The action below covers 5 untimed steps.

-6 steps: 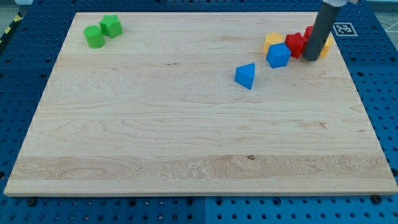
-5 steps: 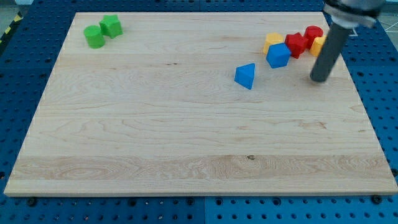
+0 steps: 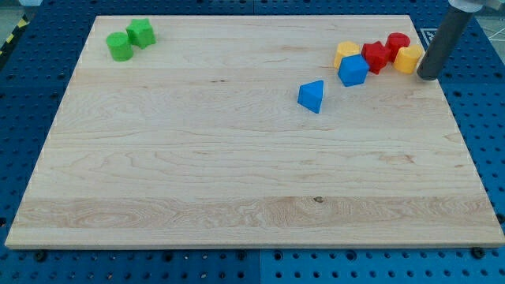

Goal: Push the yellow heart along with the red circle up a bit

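Note:
A yellow heart (image 3: 409, 58) lies at the board's upper right, touching a red circle (image 3: 398, 43) just above and left of it. My tip (image 3: 427, 76) stands just right of and slightly below the yellow heart, close to it; I cannot tell whether it touches. A red block (image 3: 375, 57) sits left of the heart, next to the circle.
A blue cube (image 3: 353, 70) and a yellow block (image 3: 345, 54) sit left of the red block. A blue triangular block (image 3: 312, 96) lies lower left of them. Two green blocks (image 3: 121, 46) (image 3: 141, 32) sit at the upper left. The board's right edge (image 3: 450, 102) is near my tip.
My tip moved from in front of the heart down and right, then up to the heart's right side. The yellow heart, partly hidden before, now shows fully. The blocks have not visibly shifted.

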### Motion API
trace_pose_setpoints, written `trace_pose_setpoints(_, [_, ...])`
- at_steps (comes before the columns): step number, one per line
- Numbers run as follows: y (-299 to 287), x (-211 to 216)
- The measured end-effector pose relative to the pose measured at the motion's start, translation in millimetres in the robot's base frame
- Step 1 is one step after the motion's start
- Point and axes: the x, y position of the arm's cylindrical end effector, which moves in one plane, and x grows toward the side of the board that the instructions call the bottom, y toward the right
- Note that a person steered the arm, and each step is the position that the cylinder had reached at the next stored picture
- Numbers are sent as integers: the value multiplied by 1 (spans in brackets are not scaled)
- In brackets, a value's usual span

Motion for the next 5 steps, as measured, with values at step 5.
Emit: trace_pose_setpoints(5, [-19, -21])
